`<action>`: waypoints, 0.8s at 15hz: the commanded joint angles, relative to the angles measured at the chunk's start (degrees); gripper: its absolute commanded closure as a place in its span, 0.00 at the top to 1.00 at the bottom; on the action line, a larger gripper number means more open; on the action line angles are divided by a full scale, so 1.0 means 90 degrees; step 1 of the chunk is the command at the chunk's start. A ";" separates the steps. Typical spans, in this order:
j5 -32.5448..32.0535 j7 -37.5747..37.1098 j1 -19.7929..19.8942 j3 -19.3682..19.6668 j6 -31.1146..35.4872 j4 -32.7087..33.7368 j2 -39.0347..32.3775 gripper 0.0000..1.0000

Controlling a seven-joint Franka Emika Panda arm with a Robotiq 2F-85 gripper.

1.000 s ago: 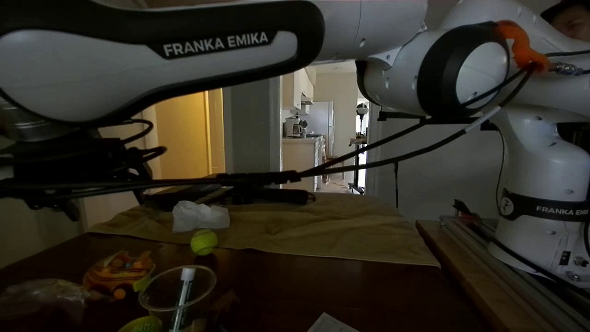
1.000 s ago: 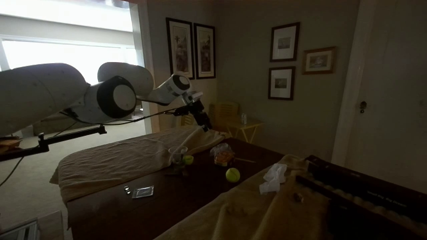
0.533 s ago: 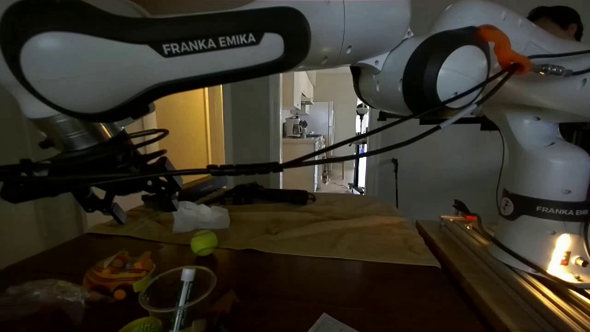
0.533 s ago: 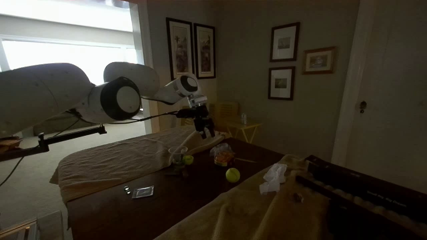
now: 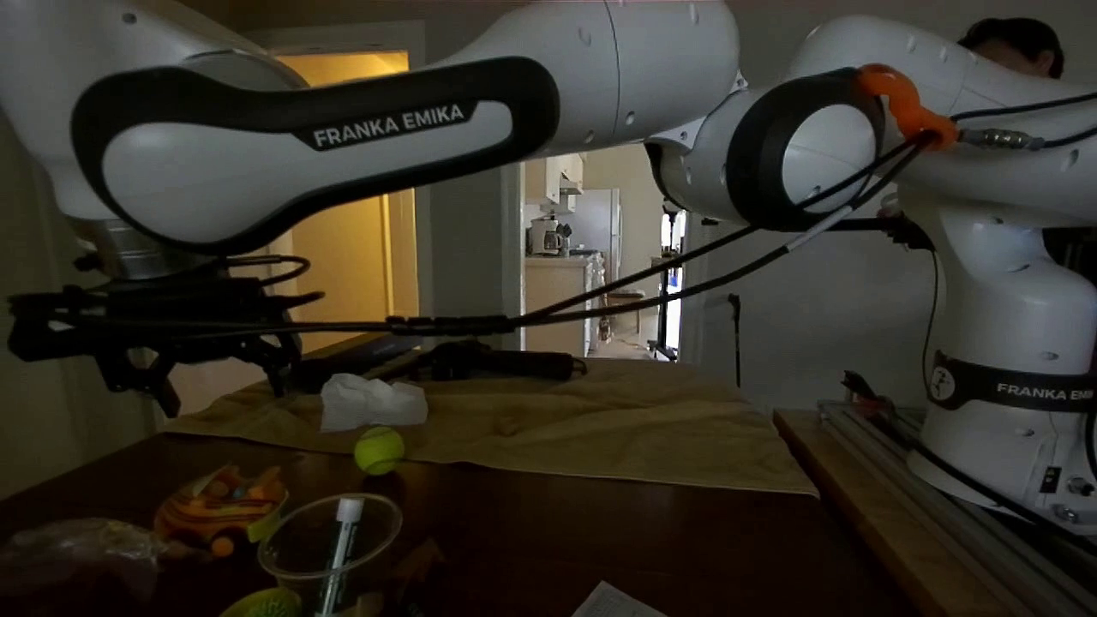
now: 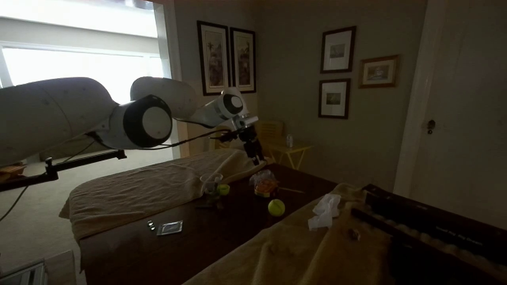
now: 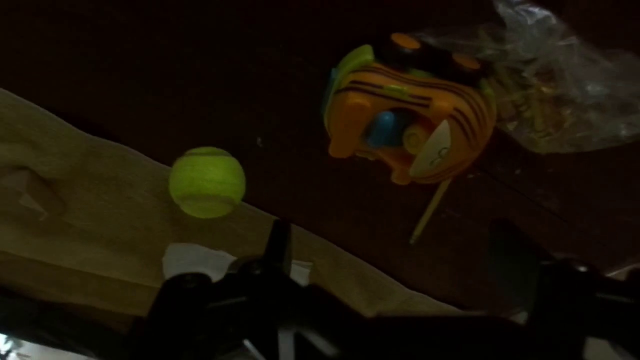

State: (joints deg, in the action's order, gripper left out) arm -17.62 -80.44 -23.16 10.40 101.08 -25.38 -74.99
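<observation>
The gripper (image 7: 400,255) hangs in the air, its two fingers spread wide and free. Lower down, an orange toy car (image 7: 410,87) sits on the dark tabletop (image 6: 158,257), apart from the fingers and toward the far edge in an exterior view. A thin stick (image 7: 430,212) pokes out beside it, and a clear bag (image 7: 565,100) lies right next to it. The tennis ball (image 7: 207,182) is by the edge of a tan cloth (image 7: 120,175). A white tissue (image 5: 373,401) lies on that cloth.
</observation>
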 commanded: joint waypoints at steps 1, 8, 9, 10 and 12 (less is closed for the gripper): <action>-0.0064 0.1090 0.0087 0.0042 0.0741 0.0000 -0.0121 1.00; 0.0598 0.2123 0.0531 -0.0469 0.2590 -0.0003 -0.0333 1.00; 0.0701 0.2126 0.0593 -0.0527 0.2701 -0.0003 -0.0359 1.00; 0.0492 0.1942 0.0435 -0.0249 0.2434 -0.0003 -0.0330 1.00; 0.0586 0.1990 0.0524 -0.0320 0.2540 -0.0003 -0.0347 1.00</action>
State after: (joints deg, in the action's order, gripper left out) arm -13.63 -62.82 -18.14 6.35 123.96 -25.41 -78.12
